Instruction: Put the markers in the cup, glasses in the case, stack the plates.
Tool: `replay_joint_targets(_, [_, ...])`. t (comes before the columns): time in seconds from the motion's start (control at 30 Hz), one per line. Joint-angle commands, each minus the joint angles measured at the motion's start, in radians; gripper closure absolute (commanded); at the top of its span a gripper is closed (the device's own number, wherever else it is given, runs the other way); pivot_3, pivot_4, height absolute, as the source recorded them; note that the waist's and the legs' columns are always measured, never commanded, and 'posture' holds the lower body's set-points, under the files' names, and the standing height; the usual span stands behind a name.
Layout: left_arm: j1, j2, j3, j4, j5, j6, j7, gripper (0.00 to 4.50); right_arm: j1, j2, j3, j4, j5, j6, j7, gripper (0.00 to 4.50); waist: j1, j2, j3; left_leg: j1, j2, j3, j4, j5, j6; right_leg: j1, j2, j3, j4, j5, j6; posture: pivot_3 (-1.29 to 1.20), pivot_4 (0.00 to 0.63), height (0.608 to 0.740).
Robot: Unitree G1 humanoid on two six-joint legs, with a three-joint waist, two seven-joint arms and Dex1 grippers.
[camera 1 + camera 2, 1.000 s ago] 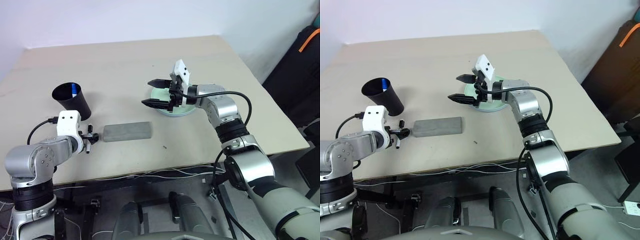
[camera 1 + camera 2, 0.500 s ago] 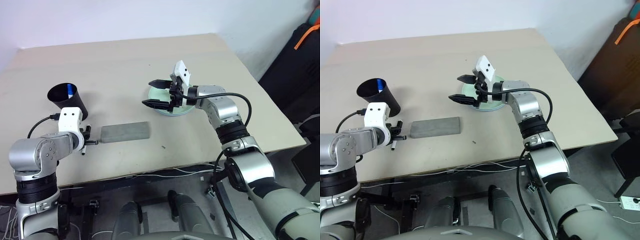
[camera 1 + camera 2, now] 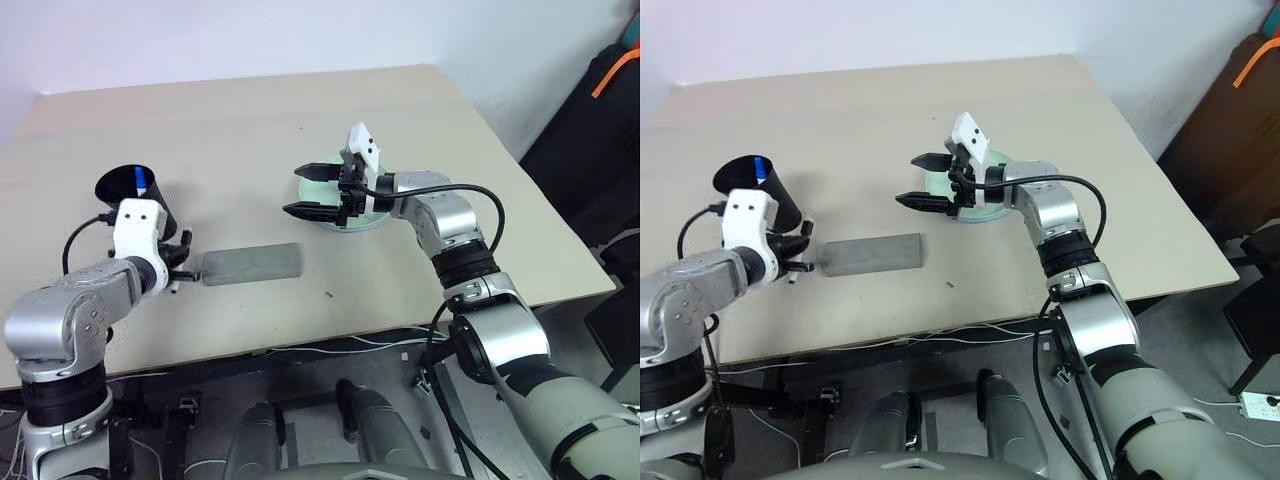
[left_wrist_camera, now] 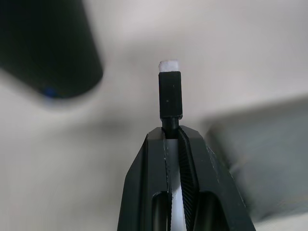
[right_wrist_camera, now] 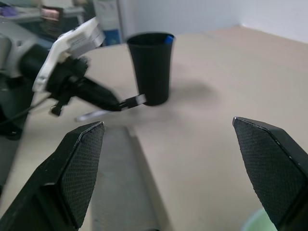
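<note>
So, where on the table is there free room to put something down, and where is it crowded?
The far half of the table, behind the black cup and the stacked plates, is bare. So is the near strip between the grey case and the right arm. It is crowded near the cup, where the left gripper holds the black-capped marker beside the case.

Cup [image 3: 137,201] far left w/ marker [image 3: 142,183] inside, case [image 3: 252,264] to its right, plates [image 3: 345,212] right of centre on table [image 3: 260,130]

The left gripper [image 4: 173,139] is squeezed tight on a pen [image 4: 170,96], arm bent low. The right gripper [image 3: 312,191] has its fingers wide apart, pointing left, arm stretched forward.
</note>
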Motion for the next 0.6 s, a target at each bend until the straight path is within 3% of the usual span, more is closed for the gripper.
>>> replay_joint_targets(0.03, [0.005, 0.061, 0.052, -0.047, -0.014, -0.156, -0.096, 4.47, 0.012, -0.018, -0.022, -0.092, 0.057, 0.043, 0.042, 0.0, 0.0, 0.0, 0.0, 0.0, 0.0, 0.0, 0.0, 0.0, 0.0, 0.0, 0.0, 0.0, 0.0, 0.0, 0.0, 0.0, 0.15, 0.733])
replay_joint_targets(0.1, [0.017, 0.092, 0.037, -0.054, -0.002, -0.246, -0.143, 4.47, 0.023, -0.026, -0.019, -0.122, 0.072, 0.069, 0.058, 0.0, 0.0, 0.0, 0.0, 0.0, 0.0, 0.0, 0.0, 0.0, 0.0, 0.0, 0.0, 0.0, 0.0, -0.001, 0.0, 0.0, 0.15, 0.733])
replay_joint_targets(0.23, [0.001, 0.047, 0.075, -0.027, -0.008, -0.503, -0.203, 4.47, 0.044, -0.03, -0.017, -0.176, 0.086, 0.076, 0.056, 0.0, 0.002, 0.0, 0.0, 0.0, 0.0, 0.002, 0.0, 0.0, 0.0, 0.0, -0.001, 0.0, 0.0, -0.001, 0.0, 0.0, 0.15, 0.733])
replay_joint_targets(0.4, [-0.086, 0.005, 0.119, 0.019, -0.043, -0.621, -0.173, 4.47, 0.055, -0.031, -0.006, -0.203, 0.083, 0.07, 0.049, 0.0, 0.002, 0.0, 0.0, -0.001, 0.0, 0.003, 0.001, 0.0, 0.0, 0.0, -0.001, 0.001, 0.0, -0.001, 0.0, 0.0, 0.15, 0.733])
replay_joint_targets(0.6, [-0.148, 0.047, 0.162, 0.104, -0.019, -0.767, -0.175, 4.47, 0.053, -0.027, 0.0, -0.199, 0.076, 0.061, 0.042, 0.0, 0.001, 0.0, 0.0, 0.0, 0.0, 0.003, 0.001, 0.0, 0.0, 0.0, 0.0, 0.001, 0.001, -0.001, 0.001, 0.0, 0.15, 0.733])
